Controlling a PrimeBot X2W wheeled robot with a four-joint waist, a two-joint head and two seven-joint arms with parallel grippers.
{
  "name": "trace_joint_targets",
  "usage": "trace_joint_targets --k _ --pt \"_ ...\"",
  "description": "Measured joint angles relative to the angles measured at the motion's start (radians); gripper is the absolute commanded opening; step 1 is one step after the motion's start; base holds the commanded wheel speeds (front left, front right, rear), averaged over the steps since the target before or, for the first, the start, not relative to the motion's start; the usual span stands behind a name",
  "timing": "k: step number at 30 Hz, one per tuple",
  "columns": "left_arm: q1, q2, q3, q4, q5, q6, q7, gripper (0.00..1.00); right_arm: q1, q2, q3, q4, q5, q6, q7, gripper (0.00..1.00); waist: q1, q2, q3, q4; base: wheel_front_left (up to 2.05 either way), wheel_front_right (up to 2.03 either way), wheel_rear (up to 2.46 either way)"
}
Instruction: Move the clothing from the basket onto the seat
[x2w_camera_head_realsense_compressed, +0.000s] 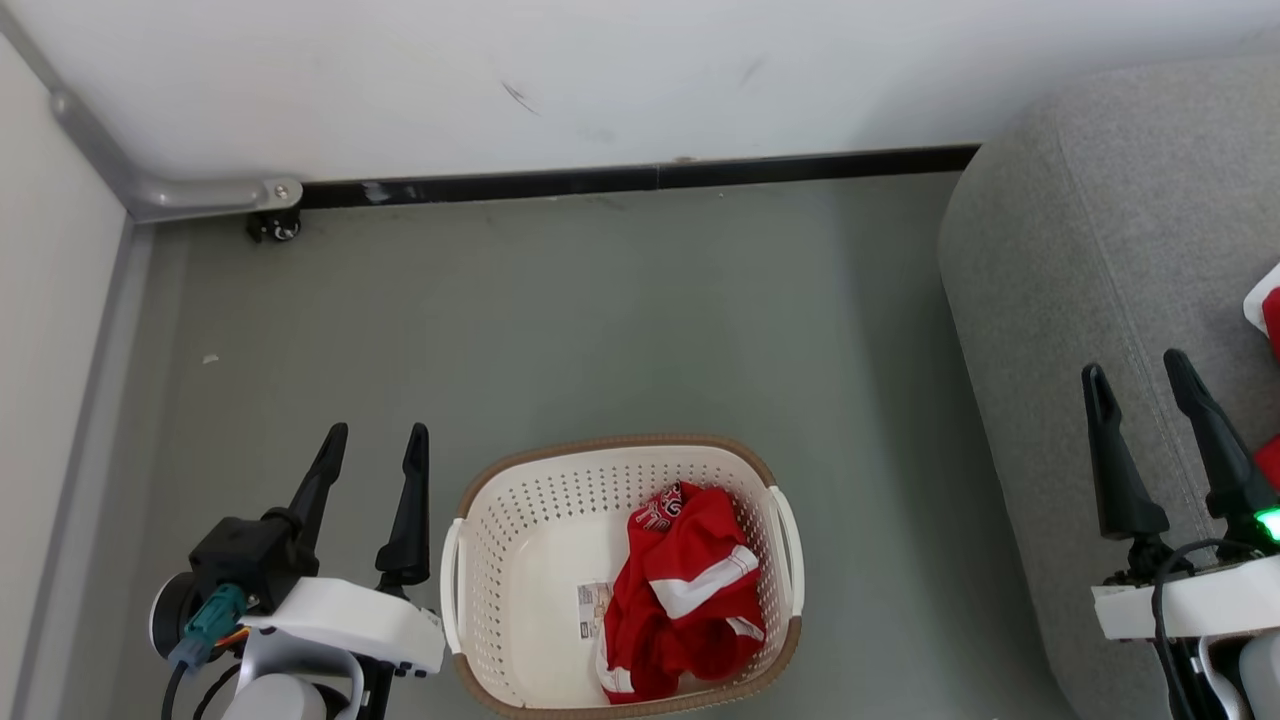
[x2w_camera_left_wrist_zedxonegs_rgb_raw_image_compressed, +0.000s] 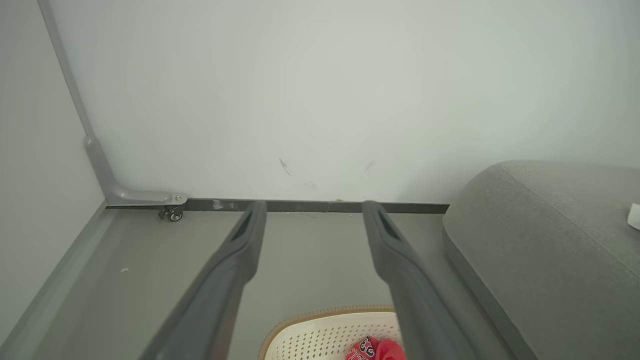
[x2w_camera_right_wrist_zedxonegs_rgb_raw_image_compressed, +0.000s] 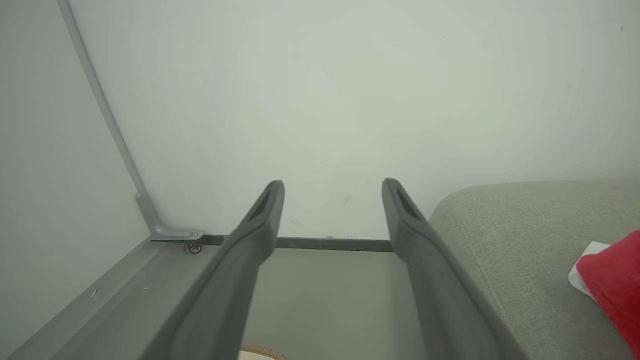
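Observation:
A red garment with white stripes (x2w_camera_head_realsense_compressed: 685, 595) lies crumpled in the right half of the cream basket (x2w_camera_head_realsense_compressed: 510, 560), whose brown rim also peeks into the left wrist view (x2w_camera_left_wrist_zedxonegs_rgb_raw_image_compressed: 320, 316). A second red and white piece of clothing (x2w_camera_head_realsense_compressed: 1268, 318) rests on the grey seat (x2w_camera_head_realsense_compressed: 1080, 260) at the right edge, also seen in the right wrist view (x2w_camera_right_wrist_zedxonegs_rgb_raw_image_compressed: 617, 280). My left gripper (x2w_camera_head_realsense_compressed: 375, 440) stands open over the floor just left of the basket, holding nothing. Open and empty too, my right gripper (x2w_camera_head_realsense_compressed: 1135, 370) hovers over the seat's near left part.
A white wall with a dark baseboard (x2w_camera_head_realsense_compressed: 640, 178) closes the far side. A pale panel with a grey metal frame and a small caster (x2w_camera_head_realsense_compressed: 275, 225) bounds the left. Grey floor (x2w_camera_head_realsense_compressed: 600, 330) lies between basket, wall and seat.

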Motion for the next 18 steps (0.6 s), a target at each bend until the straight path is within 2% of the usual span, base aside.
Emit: trace_joint_targets --k 12,18 --pt "-0.059 0.001 -0.015 0.022 0.020 -0.001 0.001 1.00 -0.071 0.001 -0.004 -0.021 0.000 0.000 0.000 1.00 0.0000 0.0000 0.091 -0.034 0.00 0.00 0.00" --pt "-0.091 0.003 -0.031 0.046 0.027 -0.028 0.003 1.00 -0.122 0.011 -0.013 -0.036 0.001 0.000 0.000 1.00 0.0001 0.0000 0.139 -0.049 0.00 0.00 0.00"
